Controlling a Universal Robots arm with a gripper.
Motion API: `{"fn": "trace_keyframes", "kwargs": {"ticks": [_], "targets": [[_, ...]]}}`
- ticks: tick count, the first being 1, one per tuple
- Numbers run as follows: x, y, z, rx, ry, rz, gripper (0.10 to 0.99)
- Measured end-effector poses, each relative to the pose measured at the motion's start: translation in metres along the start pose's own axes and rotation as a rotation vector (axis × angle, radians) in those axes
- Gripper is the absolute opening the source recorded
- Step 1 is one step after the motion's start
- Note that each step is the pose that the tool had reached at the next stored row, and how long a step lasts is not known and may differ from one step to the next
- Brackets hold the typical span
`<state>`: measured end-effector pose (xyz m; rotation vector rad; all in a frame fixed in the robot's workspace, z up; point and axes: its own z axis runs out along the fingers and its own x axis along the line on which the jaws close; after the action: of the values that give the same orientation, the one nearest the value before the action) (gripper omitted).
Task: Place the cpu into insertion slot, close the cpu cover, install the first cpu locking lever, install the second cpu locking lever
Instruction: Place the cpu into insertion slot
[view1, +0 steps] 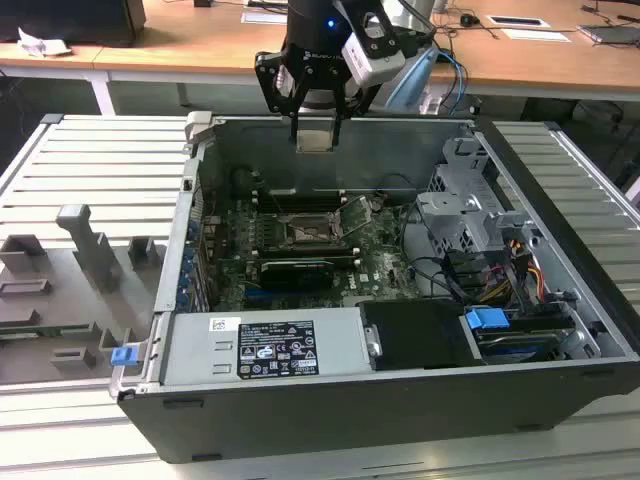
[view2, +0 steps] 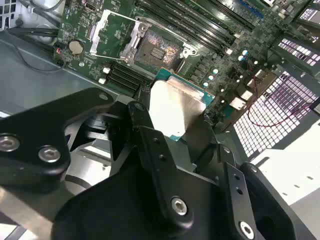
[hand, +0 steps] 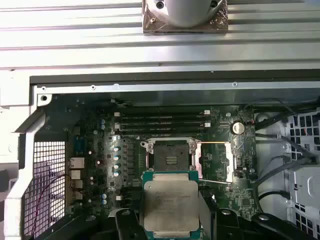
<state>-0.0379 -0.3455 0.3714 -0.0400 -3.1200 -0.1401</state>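
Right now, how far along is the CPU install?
Nothing seated yet. The hand holds the cpu above the case. The slot is empty and the cover is flipped open, so all four steps remain.

Silver-grey cpu (hand: 170, 200), green motherboard (hand: 215, 200)

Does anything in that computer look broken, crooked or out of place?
Nothing stands out. The gripper holds the cpu squarely over the open case. The insertion slot is empty, and the cpu cover is swung open beside it, as an open socket would look.
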Motion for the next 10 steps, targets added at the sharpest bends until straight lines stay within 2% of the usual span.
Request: {"fn": "trace_keyframes", "kwargs": {"ticks": [2, 5, 10], "targets": [[0.0, 0.0, 0.0, 0.0, -0.0005, 0.006, 0.529], [-0.0001, -0.0002, 0.0025, 0.003, -0.0044, 0.049, 0.529], [-0.0001, -0.0007, 0.0074, 0.003, -0.0045, 0.049, 0.529]]}}
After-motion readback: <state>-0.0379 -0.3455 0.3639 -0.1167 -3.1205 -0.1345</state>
